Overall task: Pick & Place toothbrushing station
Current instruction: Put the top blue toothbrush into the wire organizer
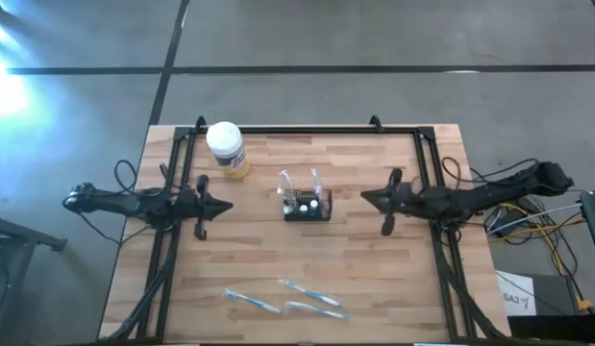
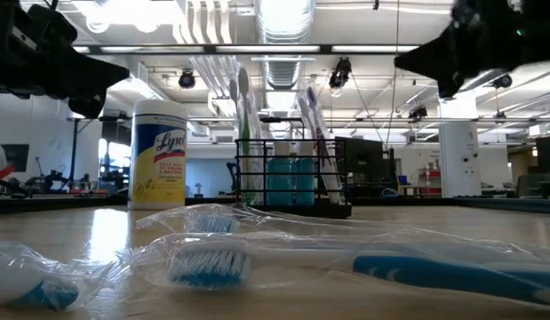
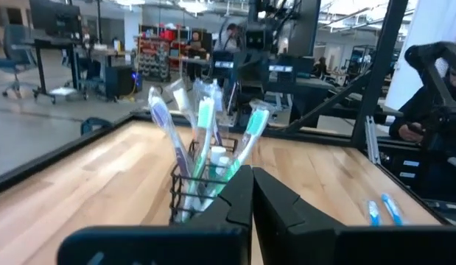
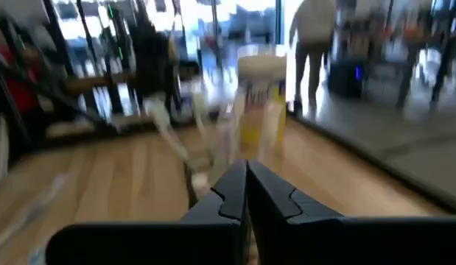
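the wooden counter fills the middle of the high view, framed by a black rail on its far and side edges. the left arm reaches in from the left side, its left gripper hanging above the counter with the jaws pressed together, holding nothing; in the left wrist view the two fingers meet tip to tip. the right arm comes in from the right side, and the right gripper is likewise closed and empty above the counter, its fingers touching in the right wrist view.

the yellow jar with a white lid stands upright toward the far left of the counter, well apart from the left gripper's tip and to the far side of it.

the toothbrushing station sits upright near the centre of the counter, between the two grippers, apart from both sets of jaws and touched by neither; it lies slightly closer to the right jaws than to the left. it is a black wire holder with several toothbrushes standing in it, heads up and fanned outward.

three wrapped toothbrushes with blue handles lie flat along the near edge of the counter, well apart from the station; one brush head in clear wrap fills the foreground of the low view.
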### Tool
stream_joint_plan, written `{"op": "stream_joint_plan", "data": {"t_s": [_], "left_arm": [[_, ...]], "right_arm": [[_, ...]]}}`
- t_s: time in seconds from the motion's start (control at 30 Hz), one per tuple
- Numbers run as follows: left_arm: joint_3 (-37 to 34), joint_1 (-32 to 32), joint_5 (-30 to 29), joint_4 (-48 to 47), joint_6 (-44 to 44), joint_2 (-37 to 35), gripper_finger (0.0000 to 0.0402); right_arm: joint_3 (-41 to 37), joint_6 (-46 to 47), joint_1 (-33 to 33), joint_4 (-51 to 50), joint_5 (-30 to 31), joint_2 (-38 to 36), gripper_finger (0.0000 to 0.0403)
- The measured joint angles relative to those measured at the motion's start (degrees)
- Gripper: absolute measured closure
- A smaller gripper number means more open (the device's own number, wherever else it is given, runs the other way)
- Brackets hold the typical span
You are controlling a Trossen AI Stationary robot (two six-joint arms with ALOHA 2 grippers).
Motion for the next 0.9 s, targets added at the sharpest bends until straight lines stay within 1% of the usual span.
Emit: {"op": "stream_joint_plan", "data": {"t_s": [0.1, 0.17, 0.4, 0.57, 0.67, 0.73, 0.8, 0.9], "left_arm": [[0.00, 0.00, 0.03, -0.05, -1.62, 1.30, 0.0395], [0.00, 0.00, 0.07, -0.14, -2.30, 2.10, 0.0394], [-0.03, 0.00, 0.07, -0.16, -2.85, 4.02, 0.0387], [-0.09, 0.00, 0.86, -0.27, -3.97, 4.10, 0.0391], [-0.09, 0.00, 1.05, -0.32, -3.98, 4.10, 0.0392], [-0.09, 0.00, 1.08, -0.32, -4.00, 4.10, 0.0390], [-0.11, 0.02, 1.11, -0.34, -4.00, 4.10, 0.0389], [-0.11, 0.02, 1.11, -0.36, -3.89, 4.12, 0.0388]], "right_arm": [[10.26, 4.54, 1.71, -16.63, 0.72, 5.23, 0.0392], [16.39, 6.39, 3.92, -23.05, 0.86, 9.75, 0.0392], [33.48, 9.72, 13.71, -30.46, 0.89, 26.40, 0.0392], [44.49, 14.63, 17.48, -36.81, 0.81, 37.87, 0.0392], [51.95, 19.08, 18.31, -44.20, 0.84, 44.61, 0.0390], [57.51, 25.30, 18.31, -51.23, 0.26, 49.20, 0.0383], [63.55, 30.26, 18.25, -58.55, -3.13, 53.98, 0.0368], [71.90, 32.60, 18.25, -67.31, -7.29, 61.36, 0.0335]]}}
